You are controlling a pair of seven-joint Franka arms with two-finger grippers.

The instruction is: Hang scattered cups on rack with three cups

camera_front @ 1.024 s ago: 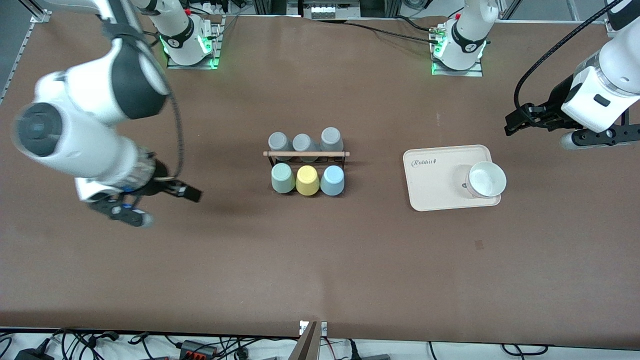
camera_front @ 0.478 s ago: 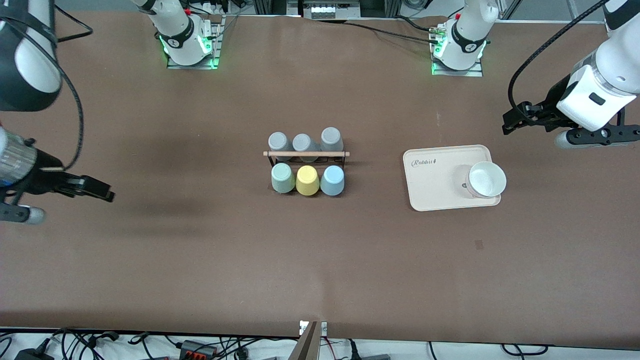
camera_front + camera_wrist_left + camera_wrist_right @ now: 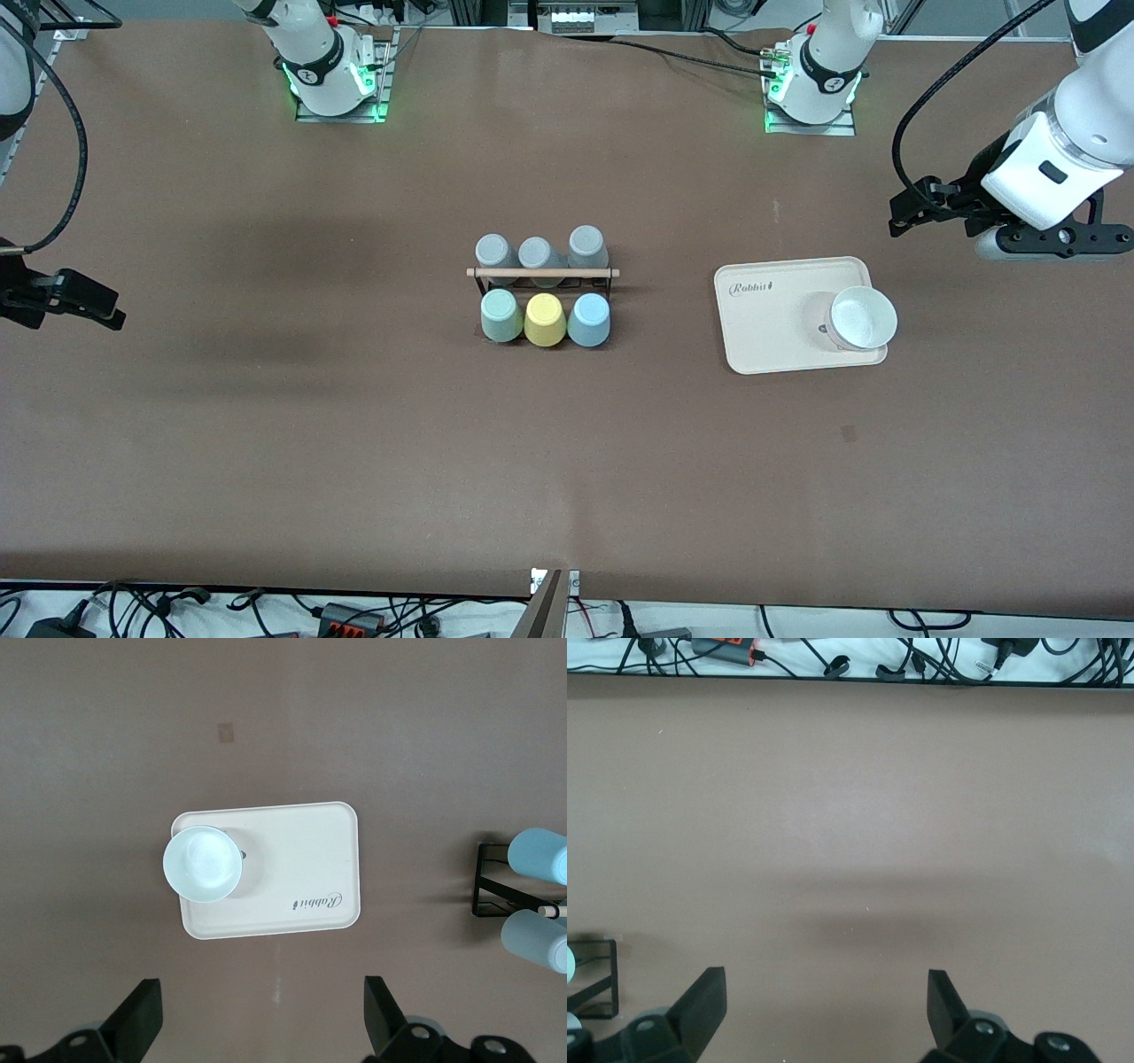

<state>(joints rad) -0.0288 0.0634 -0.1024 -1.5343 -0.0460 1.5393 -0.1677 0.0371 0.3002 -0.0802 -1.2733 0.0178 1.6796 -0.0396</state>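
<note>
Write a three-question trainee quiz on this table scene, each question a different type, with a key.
1. True or false: the mint green cup and the light blue cup sit upside down on the rack, either side of the yellow cup.
2. Multiple choice: the white cup stands on A) the rack, B) the cream tray, C) bare table.
3. Fill in: the left gripper and right gripper both have their fingers ____ and hold nothing.

Key: 1 true; 2 B; 3 open.
</note>
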